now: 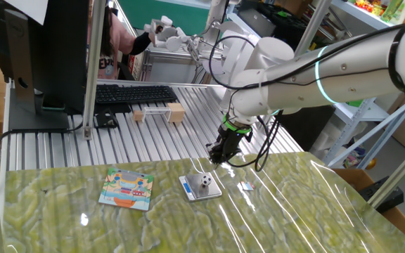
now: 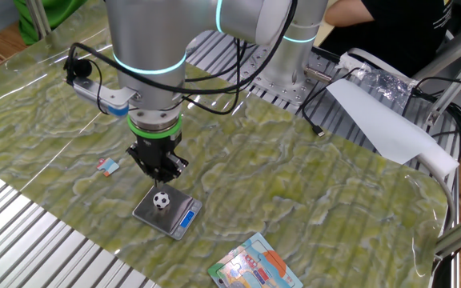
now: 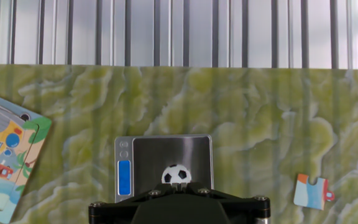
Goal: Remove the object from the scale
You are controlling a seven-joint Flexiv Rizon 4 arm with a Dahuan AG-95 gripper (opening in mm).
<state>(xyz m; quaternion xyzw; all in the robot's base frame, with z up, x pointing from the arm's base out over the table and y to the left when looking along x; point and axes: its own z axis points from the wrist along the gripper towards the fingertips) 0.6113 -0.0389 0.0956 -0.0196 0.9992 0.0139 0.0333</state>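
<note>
Ball (image 2: 161, 200) sits on scale (image 2: 154, 216) just below end effector (image 2: 161, 178)

Illumination is bright and even in all 3 views, with soft, weak shadows under the arm. In one fixed view, white glare streaks cross the glossy green mat (image 1: 294, 197) from 3 o'clock toward 5 o'clock, and background shelving at 1 o'clock is slightly soft. The hand view is sharp on the scale (image 3: 166, 158), while the gripper (image 3: 179, 208) housing at 6 o'clock is dark and underexposed.
</note>
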